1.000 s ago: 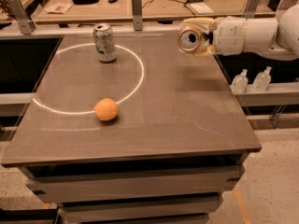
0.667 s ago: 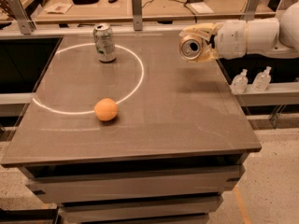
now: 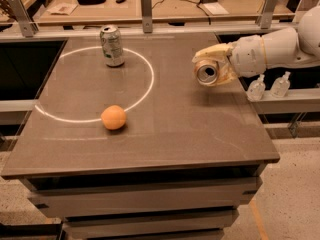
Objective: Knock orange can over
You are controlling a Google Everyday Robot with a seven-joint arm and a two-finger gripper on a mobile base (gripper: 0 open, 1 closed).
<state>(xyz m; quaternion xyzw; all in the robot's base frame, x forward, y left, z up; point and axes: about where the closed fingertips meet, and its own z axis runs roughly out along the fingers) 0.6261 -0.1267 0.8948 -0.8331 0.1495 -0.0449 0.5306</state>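
Observation:
My gripper [image 3: 214, 64] reaches in from the right on a white arm, over the right part of the table. It is shut on the orange can [image 3: 207, 73]. The can lies on its side in the fingers, with its silver top and tab facing the camera. It hangs a little above the grey tabletop [image 3: 200, 129] and casts a shadow below.
A silver-green can [image 3: 112, 45] stands upright at the back left, just inside a white circle line [image 3: 148, 84]. A round orange fruit [image 3: 113, 117] lies in front, near the circle's lower edge. Two small clear bottles [image 3: 270, 86] stand past the table's right edge.
My gripper has moved down and slightly towards the camera with the orange can in it. The silver-green can and the fruit have not moved.

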